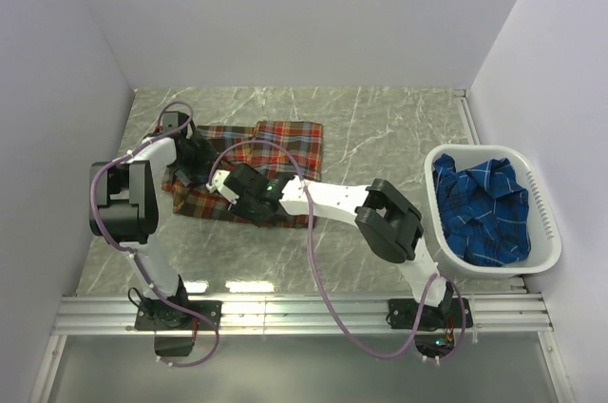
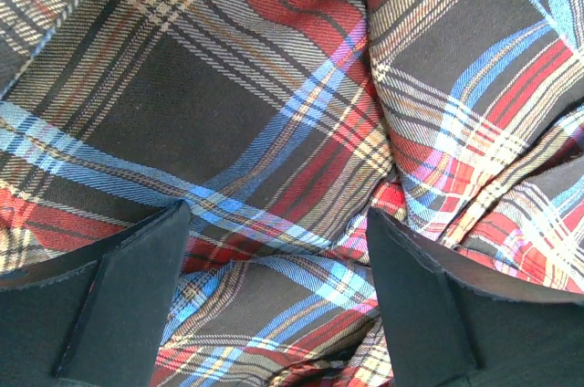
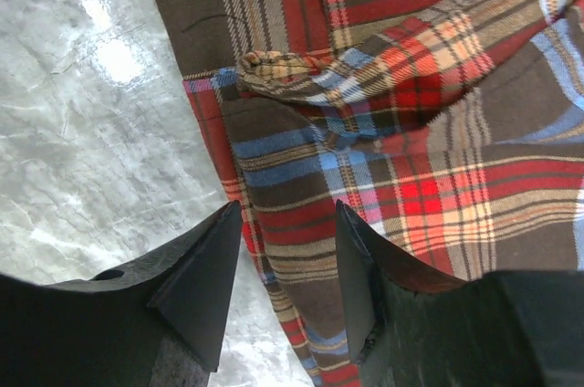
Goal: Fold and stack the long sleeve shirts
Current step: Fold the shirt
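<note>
The red plaid shirt lay rumpled on the table, the left end effector wide open over it, the right end effector half open astride its edge, neither closed on it; only the overhead view showed the blue shirt in the basket.

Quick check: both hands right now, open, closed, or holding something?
Left hand: open wide over the red plaid shirt, holding nothing.
Right hand: partly open astride the shirt's edge, not clamped.

left arm and right arm are covering middle of red plaid shirt | basket is hiding underside of blue shirt | wrist views are cropping the plaid
</note>
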### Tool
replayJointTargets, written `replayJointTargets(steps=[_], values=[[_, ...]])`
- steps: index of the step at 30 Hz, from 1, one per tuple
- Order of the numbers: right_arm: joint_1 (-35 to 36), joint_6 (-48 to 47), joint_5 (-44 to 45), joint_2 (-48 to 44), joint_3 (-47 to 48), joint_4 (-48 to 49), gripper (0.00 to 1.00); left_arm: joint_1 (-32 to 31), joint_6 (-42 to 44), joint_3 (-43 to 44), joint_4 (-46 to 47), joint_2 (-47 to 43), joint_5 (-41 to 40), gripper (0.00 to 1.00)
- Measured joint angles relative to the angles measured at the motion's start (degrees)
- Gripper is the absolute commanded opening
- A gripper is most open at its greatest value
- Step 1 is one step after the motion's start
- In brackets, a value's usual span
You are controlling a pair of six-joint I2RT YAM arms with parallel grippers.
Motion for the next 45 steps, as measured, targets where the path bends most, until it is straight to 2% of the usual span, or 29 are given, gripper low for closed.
replayJointTargets(steps=[6, 12, 19, 22, 38, 44, 45], values=[[0.3, -0.6, 1.3, 2.1, 0.0, -0.1, 0.47, 0.0, 0.0, 0.4, -0.4, 0.3, -0.3, 0.84], [0.3, -1.0, 2.7, 2.6, 0.0, 0.2, 0.35, 0.0, 0.1, 0.5, -0.4, 0.4, -0.4, 0.84], [0.3, -1.2, 3.2, 2.6, 0.0, 0.2, 0.04, -0.1, 0.2, 1.3, -1.2, 1.1, -0.4, 0.84], [0.3, -1.1, 3.2, 2.6, 0.0, 0.2, 0.0, -0.1, 0.2, 1.4, -1.3, 1.2, -0.5, 0.84], [1.1, -1.0, 2.3, -0.4, -2.4, -0.4, 0.0, -0.1, 0.2, 3.0, -2.0, 2.5, -0.7, 0.84], [1.2, -0.8, 0.5, -0.4, -2.6, -0.7, 0.09, -0.1, 0.1, 3.0, -2.0, 2.5, -0.6, 0.84], [1.3, -0.7, 0.2, -0.4, -2.6, -0.8, 0.21, -0.1, 0.1, 3.0, -2.0, 2.5, -0.6, 0.84]])
